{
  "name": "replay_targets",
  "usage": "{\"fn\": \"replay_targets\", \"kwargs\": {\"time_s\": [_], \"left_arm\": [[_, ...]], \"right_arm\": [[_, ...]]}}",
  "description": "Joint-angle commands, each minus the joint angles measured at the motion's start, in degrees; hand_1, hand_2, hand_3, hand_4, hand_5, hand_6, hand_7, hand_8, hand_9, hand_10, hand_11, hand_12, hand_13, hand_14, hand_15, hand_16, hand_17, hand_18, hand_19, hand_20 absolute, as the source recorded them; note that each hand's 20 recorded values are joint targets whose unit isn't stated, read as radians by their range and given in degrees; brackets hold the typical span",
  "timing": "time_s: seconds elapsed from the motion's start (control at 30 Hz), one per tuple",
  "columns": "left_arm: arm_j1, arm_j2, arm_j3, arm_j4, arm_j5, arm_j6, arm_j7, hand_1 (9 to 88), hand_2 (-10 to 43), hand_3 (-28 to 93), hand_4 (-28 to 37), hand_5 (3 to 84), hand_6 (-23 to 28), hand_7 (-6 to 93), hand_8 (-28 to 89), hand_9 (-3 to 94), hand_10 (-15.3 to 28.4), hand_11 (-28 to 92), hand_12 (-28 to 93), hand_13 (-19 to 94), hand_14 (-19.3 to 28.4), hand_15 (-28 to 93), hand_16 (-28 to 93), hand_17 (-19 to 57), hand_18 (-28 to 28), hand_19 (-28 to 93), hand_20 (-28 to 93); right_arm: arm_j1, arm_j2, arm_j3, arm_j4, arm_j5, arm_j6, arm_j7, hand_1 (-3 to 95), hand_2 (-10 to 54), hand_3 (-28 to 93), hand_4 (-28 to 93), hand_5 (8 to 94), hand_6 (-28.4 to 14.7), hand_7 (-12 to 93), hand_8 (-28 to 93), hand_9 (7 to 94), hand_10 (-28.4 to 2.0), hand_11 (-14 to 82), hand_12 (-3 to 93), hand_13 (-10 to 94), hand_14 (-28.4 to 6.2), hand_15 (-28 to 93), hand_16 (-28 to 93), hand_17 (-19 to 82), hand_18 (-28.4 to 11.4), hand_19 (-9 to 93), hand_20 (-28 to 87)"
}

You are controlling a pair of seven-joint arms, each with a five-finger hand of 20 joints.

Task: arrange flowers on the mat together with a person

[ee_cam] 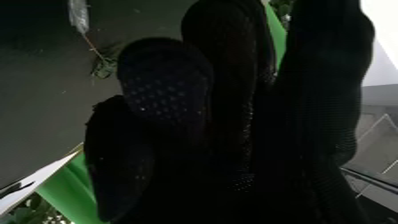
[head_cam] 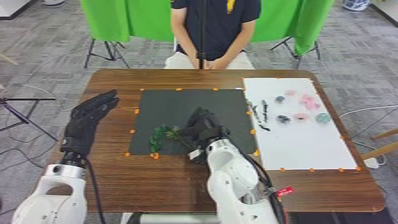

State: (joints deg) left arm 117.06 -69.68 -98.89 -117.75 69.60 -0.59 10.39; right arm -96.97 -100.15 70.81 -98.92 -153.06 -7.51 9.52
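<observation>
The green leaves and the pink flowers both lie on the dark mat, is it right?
Not quite: the head view shows the pink flowers on the white sheet. The green leaves do lie on the dark mat.

- Tabletop: brown wood, smooth, visibly grained
- Dark mat: matt, fairly smooth
- White sheet: matt and smooth
- Left hand, right hand: matt black fabric gloves; dotted, rough-looking pads on the right
- Arm shells: smooth white, plastic-looking, lightly glossy
- Green backdrop: softly creased cloth
- Floor: matt grey carpet
</observation>
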Motion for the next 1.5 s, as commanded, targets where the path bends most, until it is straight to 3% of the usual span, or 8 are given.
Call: {"fn": "replay_targets", "kwargs": {"time_s": [0.03, 0.27, 0.3, 0.33, 0.4, 0.53, 0.83, 1.5], "left_arm": [[0.3, -0.40, -0.10, -0.14, 0.31, -0.51, -0.23, 29.3, -5.1, 63, -15.8, 44.6, 4.3, 12.2, -5, 42.1, 12.8, 16, 15, 30, 15.7, 8, 6, 1.0, 10.1, 1, 13], [1.0, -0.74, -0.63, -0.25, 0.13, -0.74, -0.37, 29.3, -5.2, 63, -15.9, 44.6, 4.4, 12.2, -5, 42.1, 12.9, 16, 15, 30, 15.8, 8, 6, 1.0, 10.1, 1, 13], [0.9, -0.77, -0.64, -0.20, 0.05, -0.76, -0.33, 29.3, -5.3, 63, -15.9, 44.6, 4.4, 12.2, -5, 42.1, 12.9, 16, 15, 30, 15.8, 8, 6, 1.0, 10.1, 1, 13], [1.0, -0.81, -0.71, -0.23, 0.08, -0.87, -0.46, 29.2, -5.3, 63, -15.8, 44.6, 4.4, 12.2, -5, 42.1, 12.9, 16, 15, 30, 15.8, 8, 6, 1.0, 10.1, 1, 13], [1.1, -0.77, -0.81, -0.29, 0.12, -0.98, -0.43, 29.3, -5.2, 63, -16.0, 44.6, 4.4, 12.1, -5, 42.1, 12.9, 16, 15, 30, 15.8, 8, 6, 1.0, 10.1, 1, 13], [1.1, -0.85, -0.88, -0.26, 0.12, -1.40, -0.82, 29.2, -5.1, 63, -16.0, 44.6, 4.4, 12.1, -5, 42.1, 12.9, 16, 15, 30, 15.8, 8, 6, 1.0, 10.1, 1, 13], [0.5, -0.53, -0.77, -0.01, 0.08, -1.93, -1.20, 29.3, -4.8, 62, -16.0, 44.6, 4.4, 12.1, -5, 42.2, 12.8, 16, 15, 30, 15.8, 8, 6, 1.0, 10.1, 1, 13], [-0.1, -0.64, -0.66, 0.29, -0.07, -1.90, -1.31, 29.4, -4.5, 62, -16.1, 44.6, 4.4, 12.1, -5, 42.1, 12.9, 16, 15, 30, 15.8, 8, 6, 0.9, 10.1, 1, 13]], "right_arm": [[-0.3, -0.3, -0.1, -1.8, 0.5, 0.3, -0.8, 79.5, -9.5, -28, 39, 85.7, -1.2, 16, 7, 93.7, -10.0, 33.4, 17.0, 94, -3.5, 53, 20, 72, -8.2, 93, 28], [-1.9, 4.2, 1.0, -8.2, 4.2, 0.6, 1.8, 75.9, -9.5, -28, 45, 85.0, -1.2, 16, 6, 93.7, -10.1, 33.2, 17.2, 94, -3.5, 53, 21, 72, -8.3, 93, 27], [-2.4, 4.8, 1.3, -9.0, 4.7, -0.1, 2.4, 67.8, -9.5, -9, 36, 83.8, -1.1, 17, 7, 93.7, -10.1, 32.1, 16.8, 94, -3.3, 53, 21, 71, -8.5, 93, 28], [-3.1, 5.4, 1.5, -9.8, 5.1, -0.5, 2.8, 48.2, -9.5, 45, -3, 84.5, -1.1, 16, 5, 93.7, -10.2, 32.8, 17.3, 94, -3.5, 53, 21, 71, -8.4, 93, 28], [-4.4, 6.2, 2.0, -11.0, 5.1, -2.0, 3.9, 41.4, -9.5, 62, -14, 84.6, -1.0, 16, 4, 93.7, -10.3, 33.1, 17.3, 94, -3.7, 53, 21, 71, -8.4, 93, 28], [-6.4, 7.2, 2.7, -11.8, 4.3, -5.4, 6.5, 38.8, -8.8, 69, -11, 85.2, -1.2, 16, 5, 93.7, -10.7, 34.2, 17.3, 94, -4.1, 54, 21, 72, -8.8, 93, 29], [-5.8, 8.5, 2.0, -12.2, 1.7, -13.6, 9.8, 40.9, -0.3, 69, -8, 85.3, -1.4, 14, 5, 93.7, -11.1, 40.3, 16.6, 94, -4.1, 59, 20, 73, -9.8, 93, 37], [-4.5, 8.6, -2.0, -11.8, 4.3, -17.3, 9.3, 41.2, 0.6, 69, -8, 84.6, -1.3, 13, 5, 93.7, -10.9, 43.4, 15.8, 94, -3.9, 62, 20, 74, -10.0, 93, 42]]}}
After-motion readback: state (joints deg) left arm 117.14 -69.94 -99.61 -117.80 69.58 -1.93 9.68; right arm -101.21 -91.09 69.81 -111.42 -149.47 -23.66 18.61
